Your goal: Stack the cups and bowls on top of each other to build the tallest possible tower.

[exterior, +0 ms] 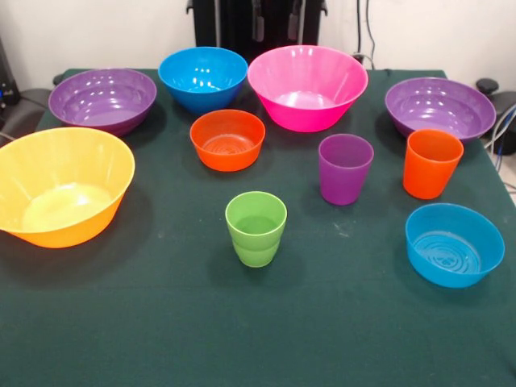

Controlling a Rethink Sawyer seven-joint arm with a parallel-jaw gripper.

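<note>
Every piece stands apart and upright on the green table; nothing is stacked. The green cup point(255, 228) is near the middle front, the purple cup point(345, 168) right of centre, the orange cup point(431, 163) further right. Bowls: a large yellow-orange bowl point(60, 185) at the left, a purple bowl point(102, 100) at the back left, a medium blue bowl point(202, 77), a large pink bowl point(307, 86), a second purple bowl point(439, 108) at the back right, a small orange bowl point(227, 139) in the middle, a shallow blue bowl point(454, 244) at the front right. The gripper does not show.
The robot's black pedestal point(256, 20) stands behind the table's far edge. Cables point(501, 129) hang at the right edge. The green cloth point(161, 322) runs bare along the front of the table.
</note>
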